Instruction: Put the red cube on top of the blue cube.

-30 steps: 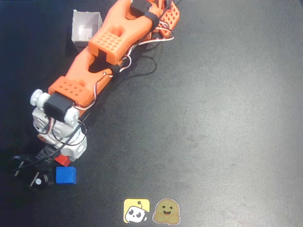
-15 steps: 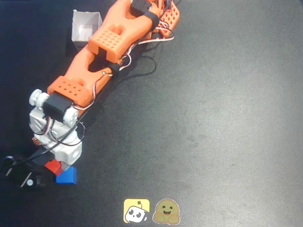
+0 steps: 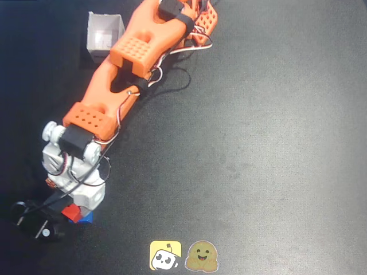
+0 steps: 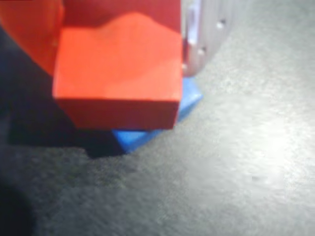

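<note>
**Red cube brought over the blue**

In the wrist view the red cube [image 4: 117,73] took up the upper left-middle of my frame, clenched in my gripper [image 3: 67,213], with only corners of the blue cube [image 4: 189,101] showing beneath it. A moment earlier the blue lay exposed beside me — now I had swung across and covered it. Farther off, the white box [image 3: 103,31] sat on the worktop [image 3: 258,143]. Release looked close, I judged — alignment seemed skewed.

white box [image 3: 104,32] far off, table [image 3: 258,143] open rightward
</note>
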